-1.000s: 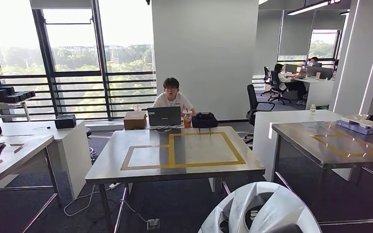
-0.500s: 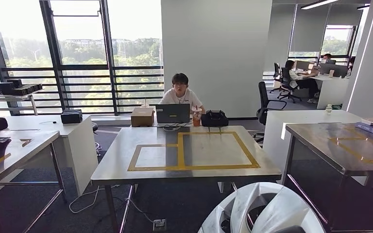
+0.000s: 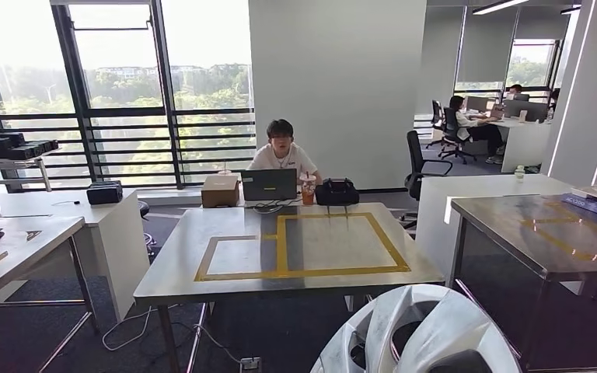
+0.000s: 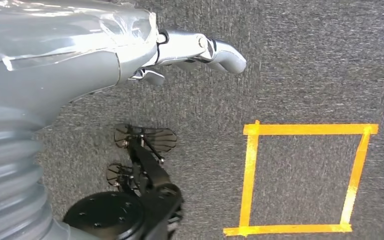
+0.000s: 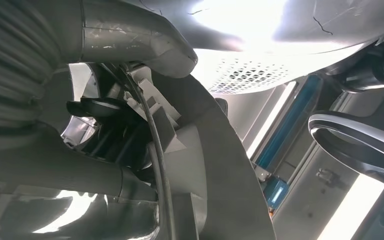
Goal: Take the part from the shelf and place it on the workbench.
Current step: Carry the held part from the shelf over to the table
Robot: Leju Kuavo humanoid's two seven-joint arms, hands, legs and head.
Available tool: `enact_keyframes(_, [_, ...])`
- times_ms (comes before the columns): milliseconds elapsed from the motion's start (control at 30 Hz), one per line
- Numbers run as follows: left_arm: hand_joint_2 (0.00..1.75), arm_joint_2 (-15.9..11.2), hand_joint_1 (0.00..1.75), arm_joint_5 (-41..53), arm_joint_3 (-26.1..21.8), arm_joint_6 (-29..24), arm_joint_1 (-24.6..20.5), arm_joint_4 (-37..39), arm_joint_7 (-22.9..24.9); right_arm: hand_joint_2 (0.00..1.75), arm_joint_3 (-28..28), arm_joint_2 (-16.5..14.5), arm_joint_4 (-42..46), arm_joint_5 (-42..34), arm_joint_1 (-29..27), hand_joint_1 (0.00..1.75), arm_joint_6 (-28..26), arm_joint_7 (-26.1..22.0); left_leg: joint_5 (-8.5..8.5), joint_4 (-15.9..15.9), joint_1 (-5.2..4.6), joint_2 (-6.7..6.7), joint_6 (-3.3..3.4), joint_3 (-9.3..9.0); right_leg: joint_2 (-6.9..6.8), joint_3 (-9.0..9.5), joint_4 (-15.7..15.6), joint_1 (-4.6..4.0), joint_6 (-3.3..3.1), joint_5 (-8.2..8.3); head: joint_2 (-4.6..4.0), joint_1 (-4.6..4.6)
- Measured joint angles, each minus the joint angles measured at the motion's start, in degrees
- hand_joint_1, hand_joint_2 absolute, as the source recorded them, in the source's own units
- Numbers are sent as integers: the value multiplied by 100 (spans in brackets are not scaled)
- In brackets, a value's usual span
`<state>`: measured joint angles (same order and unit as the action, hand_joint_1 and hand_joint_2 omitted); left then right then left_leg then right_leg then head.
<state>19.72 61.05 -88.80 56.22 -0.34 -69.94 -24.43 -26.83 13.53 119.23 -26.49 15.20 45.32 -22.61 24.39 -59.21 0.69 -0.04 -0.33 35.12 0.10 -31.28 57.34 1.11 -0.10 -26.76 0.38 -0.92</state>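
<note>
The part (image 3: pixel 420 334) is a large silver, spoked wheel-cover shape at the bottom right of the head view, low in front of my body. In the right wrist view my right hand (image 5: pixel 130 45) grips the part (image 5: pixel 215 165), its grey thumb lying over the rim. The workbench (image 3: pixel 280 284) is a steel table straight ahead, marked with yellow tape rectangles (image 3: pixel 334 270); a strip of dark floor lies between it and me. My left hand (image 4: pixel 130 45) hangs over the grey carpet, its fingers stretched out and holding nothing.
A person (image 3: pixel 281 151) sits behind the workbench's far edge with a laptop (image 3: pixel 268 185), a cardboard box (image 3: pixel 219 191), a cup (image 3: pixel 308 189) and a black bag (image 3: pixel 336 191). A second steel table (image 3: pixel 544 233) stands to the right, more tables (image 3: pixel 15 241) to the left. Cables (image 3: pixel 132 326) lie underneath.
The whole picture has shifted sideways and the workbench looks slightly nearer, so the camera has moved. The part stays low at the bottom right in my right hand.
</note>
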Motion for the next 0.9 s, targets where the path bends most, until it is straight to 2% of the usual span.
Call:
enact_keyframes(100, [175,3,0,-19,2,-4,0,0,6,175,-29,-13,1,-13,32,175,-6,9,27,149,-48,-17,96,-88,-10,16,-24,-4,103,-37,1,4])
enact_keyframes(167, [175,8,0,-34,2,-5,1,0,9,175,-39,-19,1,-19,44,175,-8,10,5,230,-36,-29,179,-173,-17,-34,106,-2,138,-114,1,13])
enact_keyframes(200, [175,10,0,-43,2,-9,-1,0,14,175,-41,-19,1,-23,55,175,-10,9,-4,269,-24,-31,216,-219,-18,-153,343,-7,128,-217,2,20])
enact_keyframes(267, [175,12,0,-60,2,-24,-7,0,36,175,-49,-18,-1,-32,72,175,-19,8,13,285,-26,-30,267,-243,-14,-593,1134,-6,92,-501,1,32])
enact_keyframes(300, [175,13,0,-66,2,-32,-9,0,49,175,-56,-17,-2,-34,70,175,-25,8,27,284,-34,-34,278,-249,-14,-823,1498,-6,95,-597,2,36])
enact_keyframes(333, [175,13,0,-69,2,-37,-8,0,59,175,-65,-15,-4,-34,65,175,-30,7,43,283,-40,-41,282,-259,-14,-970,1689,-5,116,-609,1,38])
enact_keyframes(367, [175,13,0,-70,2,-38,-7,0,65,175,-71,-14,-6,-34,61,175,-33,2,63,281,-44,-52,278,-277,-14,-998,1644,-4,152,-521,2,40])
enact_keyframes(400, [175,13,0,-70,2,-32,-6,0,66,175,-74,-12,-8,-32,58,175,-35,-9,87,279,-46,-64,267,-308,-15,-900,1358,-3,193,-347,1,44])
enact_keyframes(433, [175,13,0,-69,2,-20,-5,1,66,175,-75,-11,-9,-26,57,175,-36,-26,118,276,-47,-76,248,-345,-16,-712,918,-3,226,-136,1,48])
enact_keyframes(467, [175,12,0,-67,1,-6,-5,1,64,175,-75,-11,-9,-20,56,175,-36,-46,158,260,-65,-84,222,-376,-16,-516,492,-10,231,48,0,52])
enact_keyframes(500, [175,11,0,-62,1,9,-2,1,61,175,-77,-12,-8,-14,56,175,-35,-66,198,247,-80,-89,195,-400,-16,-361,175,-14,210,173,-1,49])
enact_keyframes(533, [175,10,0,-58,0,23,3,0,58,175,-78,-12,-8,-10,55,175,-34,-80,232,236,-93,-91,168,-412,-15,-273,6,-25,170,229,-1,47])
enact_keyframes(567, [175,9,0,-55,-1,32,10,-3,55,175,-79,-11,-7,-7,54,175,-34,-90,258,228,-100,-90,141,-416,-12,-249,-29,-40,121,231,-1,43])
enact_keyframes(667, [175,1,0,-61,-1,50,25,-12,50,175,-87,-14,5,-1,54,175,-42,-95,362,107,-64,-66,46,-385,-3,-202,-44,-11,11,200,1,31])
enact_keyframes(700, [175,-2,0,-73,-1,55,30,-14,53,175,-93,-19,13,-2,55,175,-45,-95,459,-99,-49,-54,8,-288,-3,-169,-52,10,-22,184,1,23])
enact_keyframes(733, [175,-3,0,-92,-2,59,38,-15,63,175,-102,-25,19,-4,56,175,-48,-95,585,-415,-31,-45,-26,-118,-4,-140,-53,14,-50,163,1,17])
enact_keyframes(800, [175,-3,0,-136,-3,69,61,-14,92,175,-126,-31,22,-9,52,175,-52,-95,819,-1166,-1,-33,-74,337,-3,-98,-52,5,-86,116,1,8])
enact_keyframes(833, [175,-3,0,-154,-3,73,73,-14,107,175,-139,-31,22,-11,45,175,-52,-95,830,-1394,9,-30,-85,518,-1,-74,-52,0,-91,91,1,8])
enact_keyframes(867, [175,-3,0,-167,-3,77,81,-14,115,175,-150,-31,22,-13,38,175,-53,-95,730,-1417,15,-28,-86,602,3,-39,-51,-5,-89,62,0,5])
enact_keyframes(900, [175,-3,0,-177,-3,80,86,-15,121,175,-160,-31,22,-14,32,175,-54,-95,521,-1215,16,-27,-76,570,7,8,-51,-8,-83,29,1,3])
